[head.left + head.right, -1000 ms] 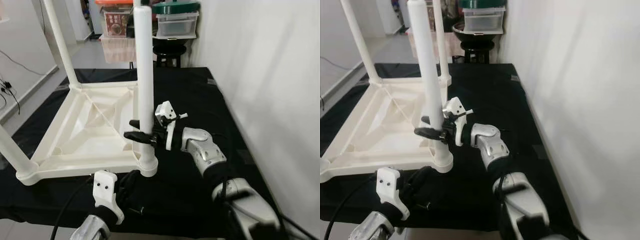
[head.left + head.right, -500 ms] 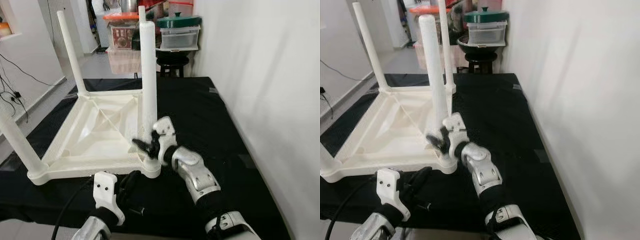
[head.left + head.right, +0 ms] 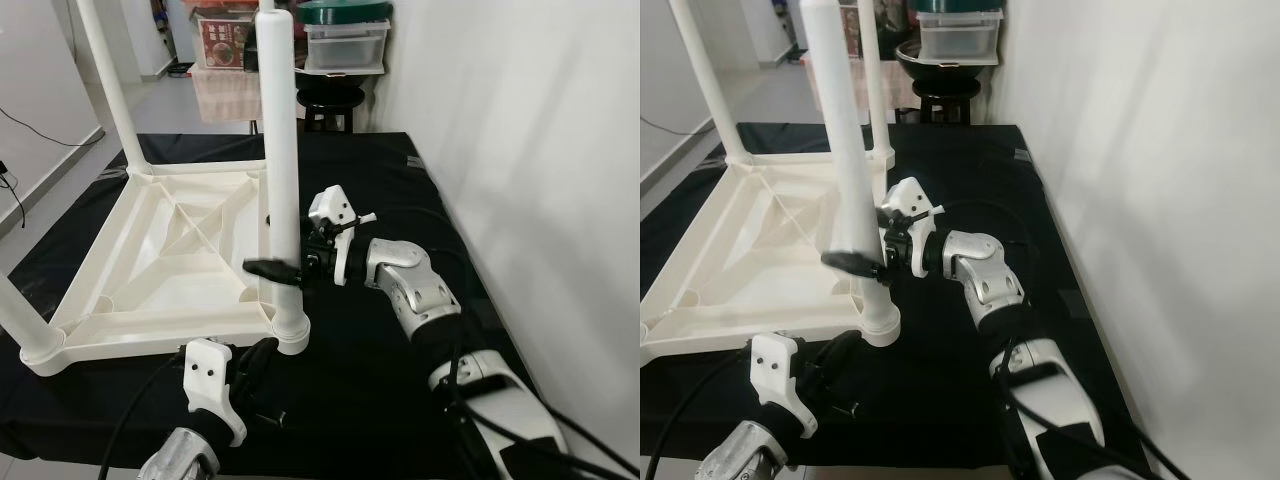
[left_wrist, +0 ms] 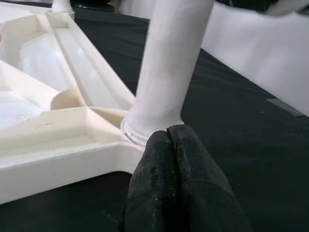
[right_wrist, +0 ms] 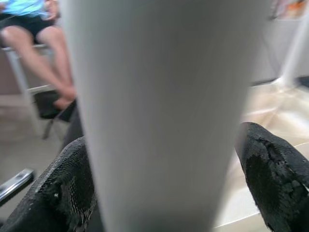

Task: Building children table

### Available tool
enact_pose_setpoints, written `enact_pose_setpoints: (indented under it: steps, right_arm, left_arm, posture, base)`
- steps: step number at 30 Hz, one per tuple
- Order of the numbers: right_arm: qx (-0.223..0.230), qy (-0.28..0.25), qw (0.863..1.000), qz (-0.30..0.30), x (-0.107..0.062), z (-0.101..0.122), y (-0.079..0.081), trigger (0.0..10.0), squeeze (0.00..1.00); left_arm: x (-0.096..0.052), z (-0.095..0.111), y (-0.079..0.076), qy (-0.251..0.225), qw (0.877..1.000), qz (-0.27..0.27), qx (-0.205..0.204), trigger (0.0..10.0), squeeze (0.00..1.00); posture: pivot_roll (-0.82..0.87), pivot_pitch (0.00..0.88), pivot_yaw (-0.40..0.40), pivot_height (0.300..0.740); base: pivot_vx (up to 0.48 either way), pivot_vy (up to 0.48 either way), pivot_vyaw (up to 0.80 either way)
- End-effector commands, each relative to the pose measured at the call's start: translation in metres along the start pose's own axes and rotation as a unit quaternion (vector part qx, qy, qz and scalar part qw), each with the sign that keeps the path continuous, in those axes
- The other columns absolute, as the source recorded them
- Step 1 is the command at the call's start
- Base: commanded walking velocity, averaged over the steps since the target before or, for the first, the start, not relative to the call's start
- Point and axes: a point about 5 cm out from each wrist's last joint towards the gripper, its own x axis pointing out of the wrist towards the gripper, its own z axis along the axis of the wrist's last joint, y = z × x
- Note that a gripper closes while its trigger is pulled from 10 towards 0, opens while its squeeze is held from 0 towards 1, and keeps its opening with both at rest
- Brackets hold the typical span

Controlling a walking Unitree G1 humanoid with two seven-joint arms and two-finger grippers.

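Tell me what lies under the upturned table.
A black cloth lies under the white table and spreads past its edges. What the cloth rests on is covered and cannot be seen.

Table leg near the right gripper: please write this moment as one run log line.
stage: leg fitting | right gripper: open around table leg | left gripper: shut, at leg socket | table top: upside down on black cloth

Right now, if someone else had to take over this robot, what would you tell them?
Right gripper: open around the near table leg, low on the leg.
Left gripper: fingers shut, empty, low beside that leg's socket.
Table top: upside down on the black cloth, a leg standing at every corner in view.
Done: near leg stands upright in its corner socket.
Left: check that it is fully seated, move the right gripper clear, turn the table over.
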Motion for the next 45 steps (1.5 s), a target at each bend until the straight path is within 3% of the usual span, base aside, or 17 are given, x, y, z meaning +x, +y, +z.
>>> enact_pose_setpoints:
  steps: [1, 3, 4, 20, 22, 24, 25, 26, 28, 33, 34, 36, 37, 38, 39, 40, 45]
  right_arm:
    - [0.001, 0.002, 1.0, 0.02, 0.0, 0.001, -0.002, 10.0, 0.0]
    - [0.007, 0.004, 1.0, 0.024, 0.0, 0.001, -0.003, 10.0, 0.0]
    - [0.025, 0.008, 0.999, 0.04, -0.001, -0.002, -0.002, 0.0, 0.0]
    - [0.033, 0.003, 0.999, -0.022, -0.021, -0.022, -0.008, 0.0, 0.0]
    - [0.041, 0.003, 0.986, -0.162, -0.026, -0.033, -0.012, 0.0, 0.0]
    - [0.041, 0.003, 0.986, -0.162, -0.026, -0.033, -0.012, 0.0, 0.0]
    - [0.066, 0.024, 0.946, -0.315, -0.029, -0.049, -0.009, 0.0, 0.0]
    - [0.058, 0.046, 0.944, -0.323, -0.017, -0.064, 0.016, 0.0, 0.0]
    - [0.051, 0.053, 0.948, -0.309, -0.007, -0.07, 0.036, 0.0, 0.0]
    - [0.086, 0.047, 0.947, -0.305, 0.002, -0.071, 0.031, 0.0, 0.0]
    - [0.087, 0.048, 0.947, -0.304, 0.003, -0.072, 0.03, 8.5, 0.0]
    - [0.084, 0.047, 0.944, -0.315, 0.002, -0.071, 0.027, 8.5, 0.0]
    - [0.083, 0.041, 0.946, -0.31, 0.002, -0.069, 0.025, 10.0, 0.0]
    - [0.078, 0.033, 0.95, -0.301, 0.002, -0.066, 0.023, 10.0, 0.38]
    - [0.075, 0.03, 0.95, -0.302, 0.002, -0.063, 0.024, 10.0, 0.38]
    - [0.069, 0.018, 0.955, -0.288, 0.003, -0.057, 0.022, 10.0, 1.0]
    - [0.063, -0.061, 0.973, -0.212, 0.001, -0.024, 0.011, 10.0, 1.0]
  left_arm:
    - [-0.001, -0.004, 0.002, 0.007, 1.0, 0.005, 0.002, 10.0, 0.0]
    - [-0.001, -0.004, 0.002, 0.008, 1.0, 0.005, 0.003, 10.0, 0.0]
    - [-0.002, -0.004, 0.002, 0.008, 1.0, 0.006, 0.004, 10.0, 0.0]
    - [-0.003, -0.003, 0.001, 0.01, 1.0, 0.005, 0.004, 10.0, 0.0]
    - [-0.004, -0.004, 0.001, 0.01, 1.0, 0.005, 0.004, 10.0, 0.0]
    - [-0.004, -0.004, 0.001, 0.01, 1.0, 0.005, 0.004, 10.0, 0.0]
    - [-0.005, -0.004, 0.002, 0.01, 1.0, 0.006, 0.004, 10.0, 0.0]
    - [-0.005, -0.004, 0.004, 0.013, 1.0, 0.005, 0.005, 10.0, 0.0]
    - [-0.005, -0.005, 0.005, 0.014, 1.0, 0.005, 0.007, 10.0, 0.0]
    - [-0.003, -0.005, 0.008, 0.014, 1.0, 0.005, 0.011, 10.0, 0.0]
    - [-0.002, -0.004, 0.008, 0.013, 1.0, 0.007, 0.013, 10.0, 0.0]
    - [-0.002, -0.004, 0.009, 0.011, 1.0, 0.012, 0.017, 10.0, 0.0]
    - [-0.002, -0.003, 0.01, 0.01, 1.0, 0.014, 0.019, 10.0, 0.0]
    - [-0.002, -0.003, 0.01, 0.011, 1.0, 0.013, 0.019, 10.0, 0.0]
    - [-0.002, -0.004, 0.01, 0.012, 1.0, 0.012, 0.019, 10.0, 0.0]
    - [-0.001, -0.004, 0.009, 0.013, 1.0, 0.009, 0.019, 10.0, 0.0]
    - [-0.001, -0.004, 0.008, 0.013, 1.0, 0.007, 0.016, 10.0, 0.0]
  posture:
    - [0.02, 0.0, -0.029, 0.74]
    - [0.02, 0.0, -0.029, 0.74]
    - [0.03, 0.0, -0.029, 0.74]
    - [0.03, 0.0, -0.019, 0.74]
    - [0.02, 0.0, -0.029, 0.74]
    - [0.02, 0.0, -0.029, 0.74]
    - [0.02, 0.0, -0.032, 0.74]
    - [0.01, 0.0, -0.006, 0.74]
    - [0.01, 0.0, -0.009, 0.74]
    - [0.02, 0.0, -0.022, 0.74]
    - [0.03, 0.0, -0.016, 0.74]
    - [0.03, 0.0, -0.016, 0.74]
    - [0.03, 0.0, -0.015, 0.74]
    - [0.03, 0.0, -0.015, 0.74]
    - [0.03, 0.0, -0.015, 0.74]
    - [0.03, 0.0, -0.012, 0.74]
    - [0.03, 0.0, -0.012, 0.74]
  base:
    - [0.0, 0.0, 0.0]
    - [0.0, 0.0, 0.0]
    - [0.0, 0.0, 0.0]
    - [0.0, 0.0, 0.0]
    - [0.0, 0.0, 0.0]
    - [0.0, 0.0, 0.0]
    - [0.0, 0.0, 0.0]
    - [0.0, 0.0, 0.0]
    - [0.0, 0.0, 0.0]
    - [0.0, 0.0, 0.0]
    - [0.0, 0.0, 0.0]
    - [0.0, 0.0, 0.0]
    - [0.0, 0.0, 0.0]
    - [0.0, 0.0, 0.0]
    - [0.0, 0.0, 0.0]
    - [0.0, 0.0, 0.0]
    - [0.0, 0.0, 0.0]
